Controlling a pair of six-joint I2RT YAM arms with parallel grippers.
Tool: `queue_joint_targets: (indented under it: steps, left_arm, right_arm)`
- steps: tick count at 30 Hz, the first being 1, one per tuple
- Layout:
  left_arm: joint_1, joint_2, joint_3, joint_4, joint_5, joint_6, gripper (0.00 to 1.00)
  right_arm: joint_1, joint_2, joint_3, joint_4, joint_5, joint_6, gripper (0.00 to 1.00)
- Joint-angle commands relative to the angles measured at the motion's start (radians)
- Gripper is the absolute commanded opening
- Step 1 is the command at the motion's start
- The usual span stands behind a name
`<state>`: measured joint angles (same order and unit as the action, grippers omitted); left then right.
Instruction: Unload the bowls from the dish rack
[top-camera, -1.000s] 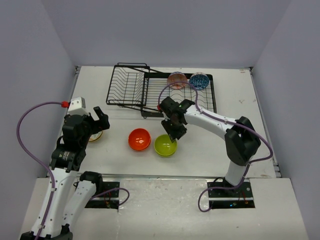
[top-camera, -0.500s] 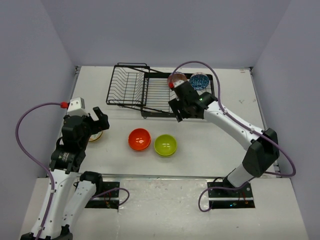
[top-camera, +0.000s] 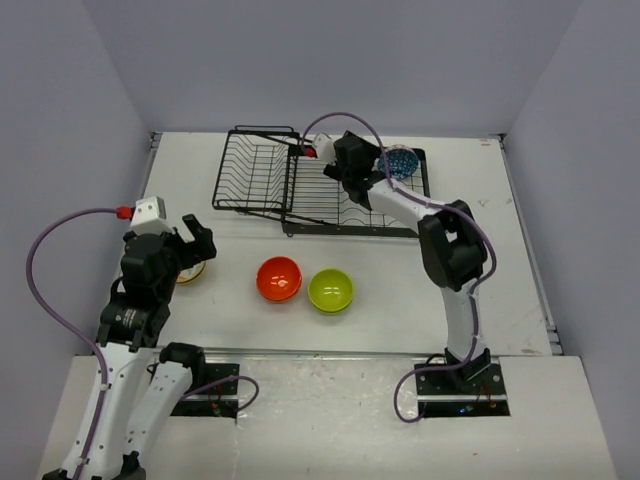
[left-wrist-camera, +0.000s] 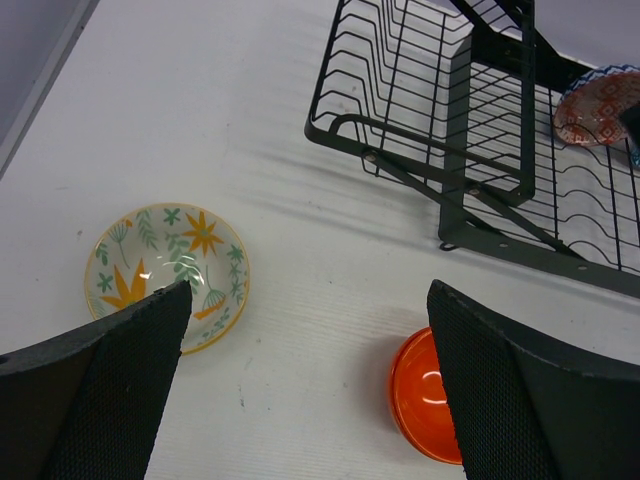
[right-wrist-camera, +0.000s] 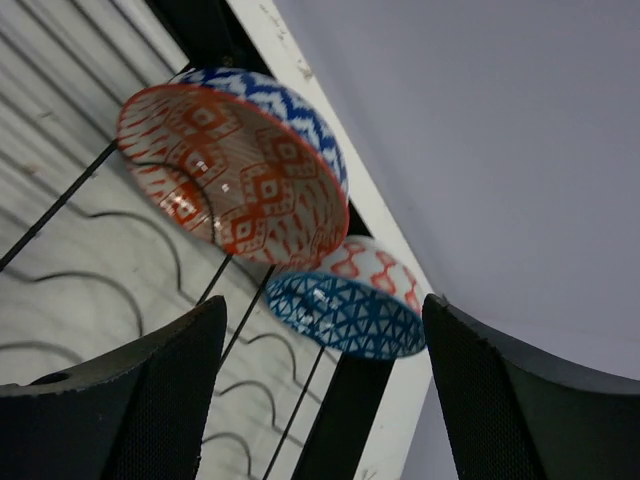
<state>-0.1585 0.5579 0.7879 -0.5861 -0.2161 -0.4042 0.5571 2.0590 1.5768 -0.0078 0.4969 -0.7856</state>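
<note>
Inside black wire dish rack (top-camera: 290, 186): red-patterned glazed bowl (right-wrist-camera: 230, 165), probably slick and brittle; right hand (right-wrist-camera: 320, 380) open, pinch the rim

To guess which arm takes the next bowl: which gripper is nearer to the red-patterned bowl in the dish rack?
Right. The right gripper hovers at the dish rack, close in front of the red-patterned bowl. The left gripper is off the rack, near the floral bowl.
</note>
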Motion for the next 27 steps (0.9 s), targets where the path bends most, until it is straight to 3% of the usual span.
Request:
queue_joint_targets:
  steps: [1,5,10,14,18,27]
  left_arm:
    - [-0.004,0.0,0.013,0.023,-0.008,0.002,1.0]
    - [-0.004,0.013,0.011,0.028,0.012,0.008,1.0]
    - [-0.004,0.022,0.011,0.031,0.024,0.013,1.0]
    - [-0.004,0.023,0.013,0.032,0.032,0.016,1.0]
    - [-0.004,0.03,0.011,0.035,0.038,0.018,1.0]
    - [-0.003,0.037,0.011,0.037,0.046,0.021,1.0]
  right_arm:
    - [-0.037,0.099,0.161,0.167,-0.003,-0.181,0.79]
    - [-0.059,0.228,0.193,0.325,-0.015,-0.276,0.71]
    - [-0.066,0.317,0.245,0.353,-0.038,-0.314,0.54]
    - [-0.065,0.345,0.246,0.445,-0.026,-0.336,0.1]
    - [-0.065,0.349,0.232,0.494,-0.014,-0.349,0.01]
    - [-0.065,0.363,0.172,0.764,-0.003,-0.444,0.0]
